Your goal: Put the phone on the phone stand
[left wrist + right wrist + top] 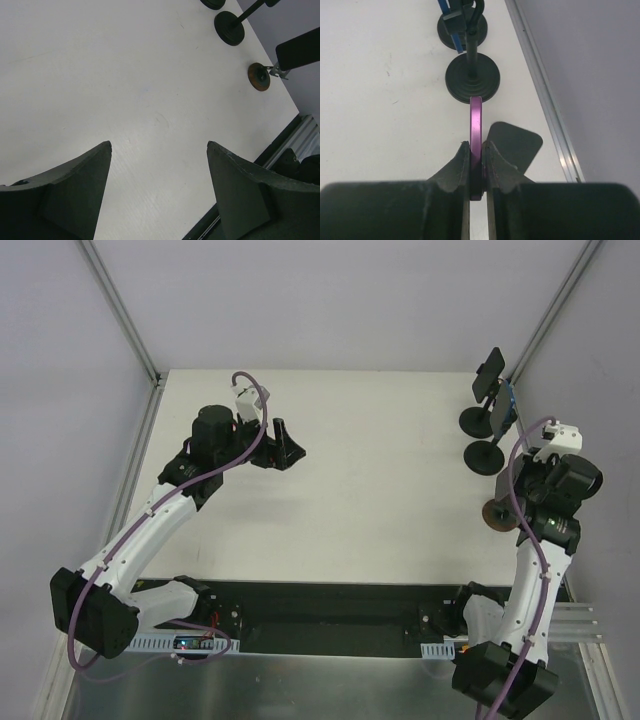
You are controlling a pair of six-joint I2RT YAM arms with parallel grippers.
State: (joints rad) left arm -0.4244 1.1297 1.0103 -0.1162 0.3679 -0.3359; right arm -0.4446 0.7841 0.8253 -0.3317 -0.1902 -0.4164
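Logging the top view first. The left arm [150,530] reaches over the far left part of the table [380,530]. The left gripper [281,447] hangs there with its fingers spread and nothing between them. The right arm [540,570] stands folded at the right edge. Ahead of it, by the right rail, stand the near phone stand [487,456] and the far phone stand [478,421], their round bases just beside each other. A dark slab [490,374] sits up on a pole; I cannot tell which stand carries it. A brown disc [496,513] lies just beside the right arm. I cannot pick out the phone from here.

Left wrist view: the two fingers frame bare table, wide apart, holding nothing. Both stand bases show at top right. The brown disc is nearer the table's front edge, with a small metal bracket [280,71] touching it and a black plate [300,47] above. I cannot tell what that plate is.

Right wrist view: the right gripper [476,150] is clamped on the phone [476,120], which is purple-edged, upright and seen edge-on. Its far tip points at the near phone stand's base; whether they touch, I cannot tell. The far phone stand lines up behind, with a blue strip [443,10] by the near stand's pole. The phone rests on neither stand.
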